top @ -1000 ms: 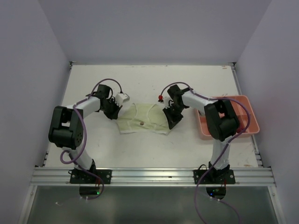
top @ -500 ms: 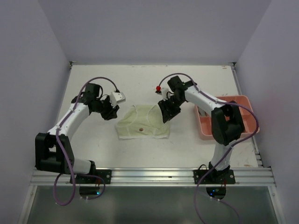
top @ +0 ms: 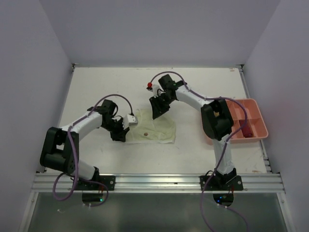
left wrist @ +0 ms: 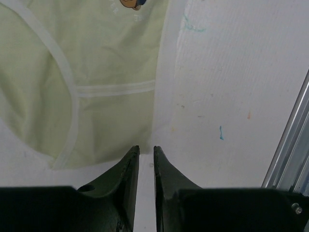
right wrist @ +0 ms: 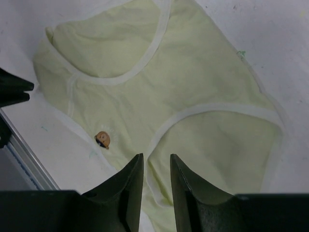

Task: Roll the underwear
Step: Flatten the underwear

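White counter [top: 207, 87] carried the underwear [top: 154, 129] flat, not yet rolled; left claw [left wrist: 146, 149] and right claw [right wrist: 156, 157] hung narrowly parted, empty.

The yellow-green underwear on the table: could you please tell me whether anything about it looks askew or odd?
Nothing serious stands out. The underwear lies spread flat, not rolled, only mildly creased. Beside it the table carries a few small teal and orange marks, apparently stains.

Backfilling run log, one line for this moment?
underwear: pale yellow-green, spread flat, unrolled | left gripper: slightly open, empty, beside its edge | right gripper: open, empty, over it
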`<state>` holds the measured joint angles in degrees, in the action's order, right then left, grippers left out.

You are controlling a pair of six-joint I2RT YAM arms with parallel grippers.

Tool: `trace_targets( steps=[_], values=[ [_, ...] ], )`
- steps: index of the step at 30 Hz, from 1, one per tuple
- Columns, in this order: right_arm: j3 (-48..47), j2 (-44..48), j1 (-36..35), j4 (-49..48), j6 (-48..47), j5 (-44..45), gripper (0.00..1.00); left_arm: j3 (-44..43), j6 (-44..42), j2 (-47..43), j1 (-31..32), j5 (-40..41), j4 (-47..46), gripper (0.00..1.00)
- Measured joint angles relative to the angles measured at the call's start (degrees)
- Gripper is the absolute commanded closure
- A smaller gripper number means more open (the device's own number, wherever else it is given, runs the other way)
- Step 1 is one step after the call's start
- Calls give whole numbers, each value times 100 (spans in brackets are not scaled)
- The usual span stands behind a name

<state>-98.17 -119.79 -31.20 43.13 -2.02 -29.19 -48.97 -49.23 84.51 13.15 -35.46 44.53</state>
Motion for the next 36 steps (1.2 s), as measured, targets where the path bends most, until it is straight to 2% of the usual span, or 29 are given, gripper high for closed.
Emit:
trace_targets(
  steps=[4, 10, 13, 16, 17, 18, 21, 26, 29, 33, 36],
  values=[
    [-92, -804, -79, -168, 210, -66, 69, 326, -7, 219, 319, 188, -177, 85],
    [-815, -1392, -90, -260, 376, -208, 71, 483, -240, 267, 529, 308, -229, 87],
    [-1314, -1690, -142, -264, 404, -210, 70, 527, -417, 168, 802, 398, -216, 79],
    [-1919, -2022, -240, -256, 428, -221, 63, 525, -540, 144, 1362, 378, -160, 69],
    [-2087, -2105, -284, -251, 431, -227, 54, 509, -544, 149, 1554, 354, -151, 63],
    [-2221, -2164, -330, -251, 448, -234, 51, 496, -538, 162, 1762, 313, -157, 61],
    [-2312, -2129, -426, -245, 345, -247, 47, 435, -361, 186, 2155, 70, -162, 53],
    [-1840, -1449, -404, -140, -81, -90, 50, 17, 337, -122, 2208, -527, -328, 53],
    [-881, -323, -260, -157, -238, 114, 51, -509, 841, -577, 2085, -704, -595, 55],
    [122, 1080, -96, -245, -348, 308, 51, -1113, 1150, -575, 1239, -929, -1003, 56],
    [564, 1534, -83, -280, -389, 374, 52, -1333, 1043, -149, 669, -938, -1032, 56]
  ],
)
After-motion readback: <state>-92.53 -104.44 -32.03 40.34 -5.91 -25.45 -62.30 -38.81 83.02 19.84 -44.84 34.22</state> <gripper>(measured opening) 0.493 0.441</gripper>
